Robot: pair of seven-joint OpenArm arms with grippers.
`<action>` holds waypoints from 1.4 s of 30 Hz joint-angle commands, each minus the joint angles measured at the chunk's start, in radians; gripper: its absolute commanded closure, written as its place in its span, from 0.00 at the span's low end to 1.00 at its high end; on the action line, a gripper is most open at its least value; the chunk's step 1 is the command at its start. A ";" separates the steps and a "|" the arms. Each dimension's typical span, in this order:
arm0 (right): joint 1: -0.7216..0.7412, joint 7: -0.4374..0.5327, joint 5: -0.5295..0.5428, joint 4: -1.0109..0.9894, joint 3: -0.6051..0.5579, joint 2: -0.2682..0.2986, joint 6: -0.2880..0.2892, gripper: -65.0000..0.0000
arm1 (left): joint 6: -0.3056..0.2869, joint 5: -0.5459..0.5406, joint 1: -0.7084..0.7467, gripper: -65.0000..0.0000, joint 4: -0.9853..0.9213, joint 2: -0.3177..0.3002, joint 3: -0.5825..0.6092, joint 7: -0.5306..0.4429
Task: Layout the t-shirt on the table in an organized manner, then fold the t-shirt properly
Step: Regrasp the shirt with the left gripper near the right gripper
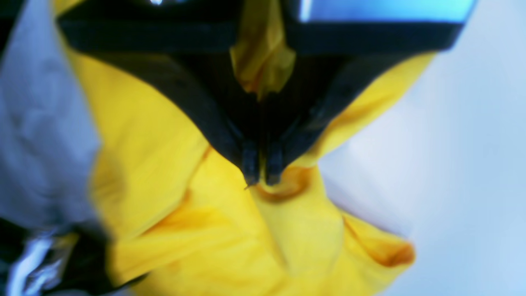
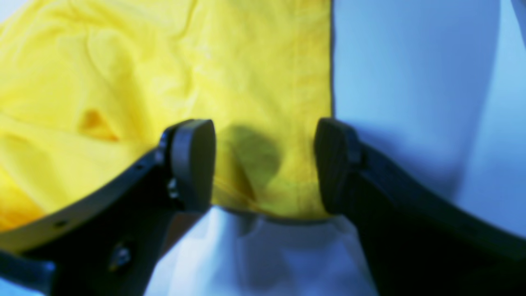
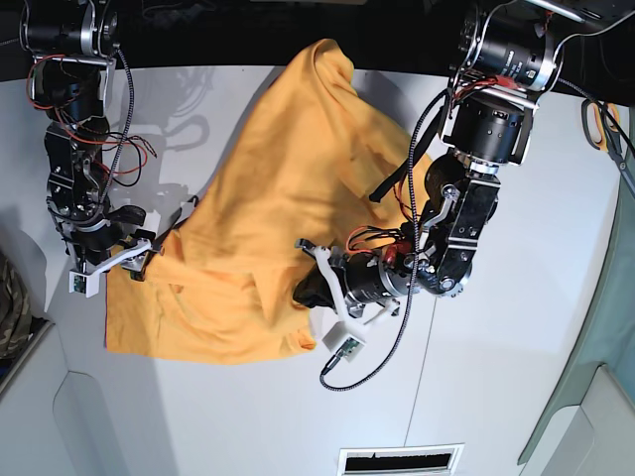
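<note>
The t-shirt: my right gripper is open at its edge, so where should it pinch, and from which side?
Pinch the t-shirt at the hemmed corner lying flat between the open right gripper fingers, coming in from the bare table side. That edge is straight and single-layered there. The left gripper already clamps a bunched fold.

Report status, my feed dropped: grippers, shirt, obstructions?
Left gripper shut on t-shirt, cloth bunched. Right gripper open over shirt edge. Shirt rumpled on table. Scissors far off.

Plain orange-yellow t-shirt [image 3: 260, 188] on a matte white table [image 3: 496, 377], black grippers
</note>
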 commanded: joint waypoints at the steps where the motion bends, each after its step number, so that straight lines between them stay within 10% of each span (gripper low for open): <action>1: -0.005 -0.073 -0.003 -0.004 0.001 0.000 -0.002 0.41 | -0.023 -0.045 -0.004 1.00 0.065 0.002 0.006 -0.002; 18: -0.005 -0.084 0.061 0.011 0.002 0.003 0.068 0.41 | 0.000 -0.022 0.201 1.00 0.353 0.005 0.335 0.016; 24: -0.037 -0.205 0.076 0.171 0.003 0.003 0.096 0.41 | 0.025 0.016 0.220 0.58 0.351 0.004 0.333 0.030; 32: -0.129 -0.412 0.182 0.539 0.002 0.035 0.145 0.41 | 0.031 -0.012 0.220 0.58 0.352 0.004 0.245 0.050; 42: -0.143 -0.428 0.230 0.583 0.003 0.071 0.148 0.41 | -0.006 -0.085 0.222 0.58 0.352 0.002 0.048 0.148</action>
